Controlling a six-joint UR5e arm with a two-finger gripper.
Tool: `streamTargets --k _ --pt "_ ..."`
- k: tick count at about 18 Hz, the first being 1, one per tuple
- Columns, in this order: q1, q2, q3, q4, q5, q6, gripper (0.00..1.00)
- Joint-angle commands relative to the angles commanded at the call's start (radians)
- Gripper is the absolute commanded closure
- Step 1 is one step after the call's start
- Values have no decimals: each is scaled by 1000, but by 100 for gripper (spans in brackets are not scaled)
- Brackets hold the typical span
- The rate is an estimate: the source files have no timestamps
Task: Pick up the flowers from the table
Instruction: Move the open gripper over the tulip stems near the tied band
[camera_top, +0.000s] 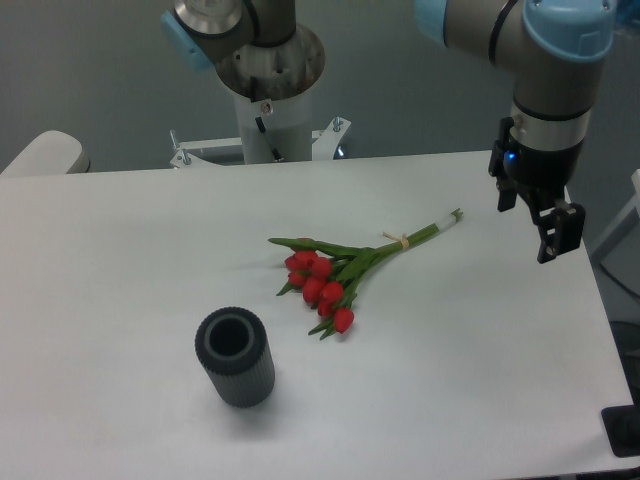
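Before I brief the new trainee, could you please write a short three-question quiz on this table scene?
1. True or false: the gripper is holding the flowers.
2. Which end of the bunch points toward the gripper: A) the red blooms, B) the stem ends?
3. What stands upright on the table in front of the blooms, nearer the camera?

Key: 1. False; it hangs in the air to the right of the bunch, apart from it. 2. B. 3. The dark grey ribbed vase, open mouth up, with no flowers in it.
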Motion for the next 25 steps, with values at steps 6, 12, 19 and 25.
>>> streamTargets --k 6,12,19,25 --pt "-2 11 -35 15 0 -40 0" --pt "-2 28 -97 37 -28 -124 0" --pt "-9 54 -169 35 -32 -354 0" --pt "-32 75 -262 28 9 -417 0"
